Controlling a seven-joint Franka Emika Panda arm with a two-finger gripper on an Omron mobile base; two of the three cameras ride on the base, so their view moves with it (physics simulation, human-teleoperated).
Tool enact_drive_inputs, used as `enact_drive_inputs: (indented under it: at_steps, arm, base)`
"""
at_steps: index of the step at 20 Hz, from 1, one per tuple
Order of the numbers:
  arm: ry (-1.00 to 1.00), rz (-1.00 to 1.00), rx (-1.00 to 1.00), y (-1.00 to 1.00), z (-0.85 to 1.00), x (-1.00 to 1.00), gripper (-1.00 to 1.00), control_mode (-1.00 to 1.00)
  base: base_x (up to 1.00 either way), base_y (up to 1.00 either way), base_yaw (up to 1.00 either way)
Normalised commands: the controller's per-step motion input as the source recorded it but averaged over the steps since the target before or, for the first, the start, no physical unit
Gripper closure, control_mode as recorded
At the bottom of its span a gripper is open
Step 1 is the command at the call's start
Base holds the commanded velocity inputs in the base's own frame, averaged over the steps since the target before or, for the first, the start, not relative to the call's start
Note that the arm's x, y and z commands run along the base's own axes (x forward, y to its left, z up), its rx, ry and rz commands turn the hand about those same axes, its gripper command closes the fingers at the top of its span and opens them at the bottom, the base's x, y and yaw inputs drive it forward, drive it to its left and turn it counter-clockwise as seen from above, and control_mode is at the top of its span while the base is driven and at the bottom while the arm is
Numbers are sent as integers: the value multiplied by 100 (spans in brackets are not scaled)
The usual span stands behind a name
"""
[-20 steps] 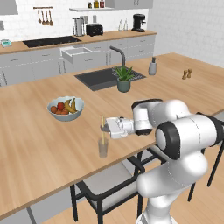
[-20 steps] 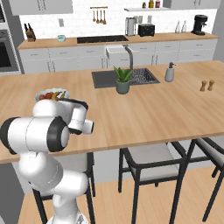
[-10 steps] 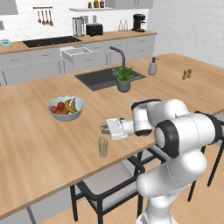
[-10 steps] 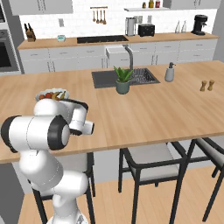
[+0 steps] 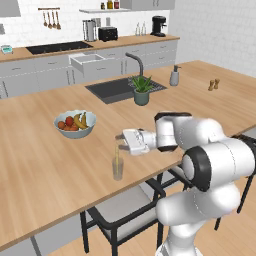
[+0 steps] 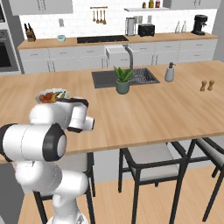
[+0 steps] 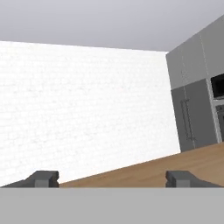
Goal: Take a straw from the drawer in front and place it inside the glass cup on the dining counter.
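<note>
The jaws have just sprung wide apart, and the straw (image 5: pixel 117 161) now stands free inside the glass cup (image 5: pixel 117 169) just below them on the tabletop (image 5: pixel 40 165), so placement looks finished.

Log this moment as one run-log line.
gripper: open, above cup | thin pale yellow-tan straw: standing inside cup | small clear glass cup: upright on light wood dining counter
</note>
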Motion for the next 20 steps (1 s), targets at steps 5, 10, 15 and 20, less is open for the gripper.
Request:
enact_drive_inputs:
  at_steps: [5,10,15,20]
  arm:
    - [-9,-3,1,0,100,-43,-100,-100]
    - [-5,-3,-6,0,100,-43,-100,-100]
    - [-10,-1,-36,-3,81,-63,-100,-100]
    - [-3,-4,-62,-20,23,-38,-100,-100]
  base:
    - [0,0,0]
    - [0,0,0]
    - [0,0,0]
    - [0,0,0]
